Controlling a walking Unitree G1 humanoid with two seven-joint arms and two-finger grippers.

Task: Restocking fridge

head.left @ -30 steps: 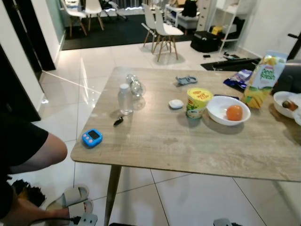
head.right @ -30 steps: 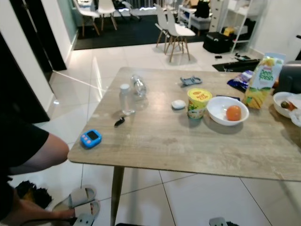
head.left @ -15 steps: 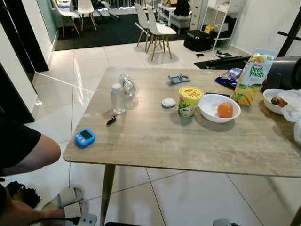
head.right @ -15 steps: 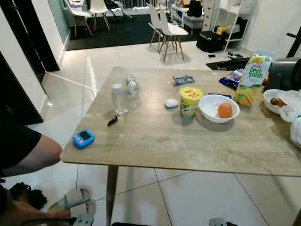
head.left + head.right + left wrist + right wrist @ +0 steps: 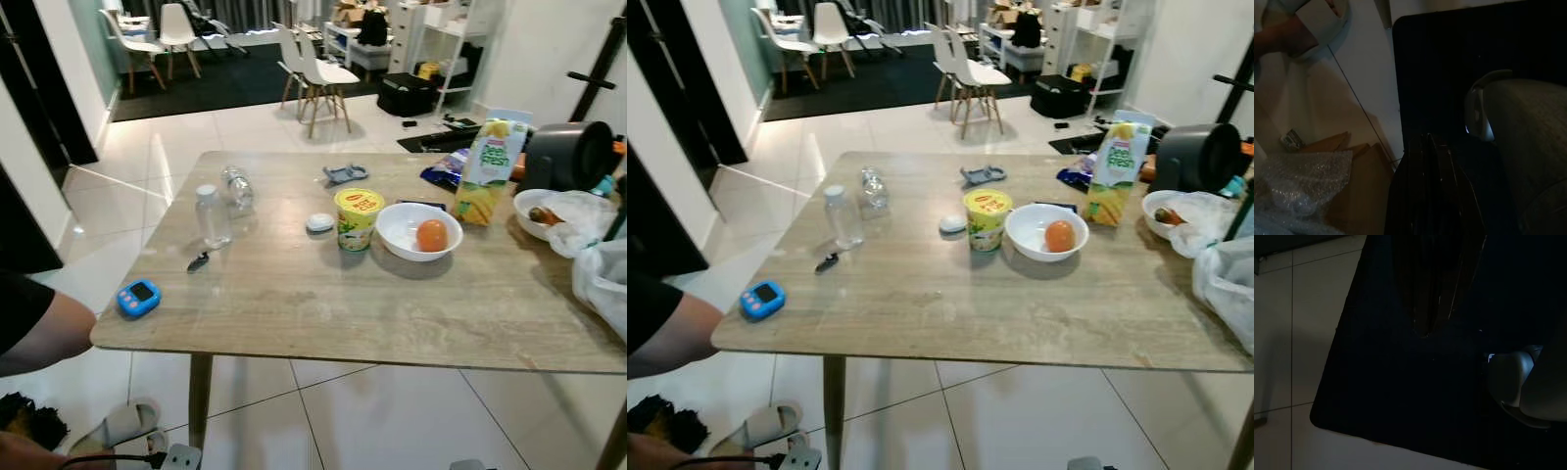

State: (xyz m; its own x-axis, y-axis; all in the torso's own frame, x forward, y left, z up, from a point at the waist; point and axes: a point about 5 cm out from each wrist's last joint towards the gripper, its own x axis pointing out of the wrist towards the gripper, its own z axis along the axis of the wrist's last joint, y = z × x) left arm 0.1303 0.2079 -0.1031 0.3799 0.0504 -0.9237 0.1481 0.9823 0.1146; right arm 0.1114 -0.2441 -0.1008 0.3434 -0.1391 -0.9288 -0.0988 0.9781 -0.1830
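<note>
A wooden table [image 5: 323, 313] stands before me with groceries on it. A Peel Fresh juice carton [image 5: 487, 168] stands at the far right. Next to it, a white bowl [image 5: 392, 223] holds an orange [image 5: 431, 235], and a yellow tub [image 5: 359, 217] stands left of the bowl. One clear water bottle [image 5: 211, 215] stands upright at the left, with another [image 5: 237, 186] lying behind it. Both arms hang idle in the dark: my left gripper [image 5: 1429, 139] and my right gripper [image 5: 1424, 332] each have their fingers together and hold nothing.
A blue timer [image 5: 138, 297] lies near the table's left edge. A black appliance [image 5: 568, 155], a food bowl [image 5: 537, 211] and plastic bags [image 5: 602, 274] crowd the right end. A person's arm [image 5: 39, 333] and sandals [image 5: 118, 426] are at lower left. White chairs [image 5: 313, 73] stand beyond.
The whole picture has shifted left, so the camera has turned right; the table's right end with the appliance and bags has come into view. Nothing on the table has moved.
</note>
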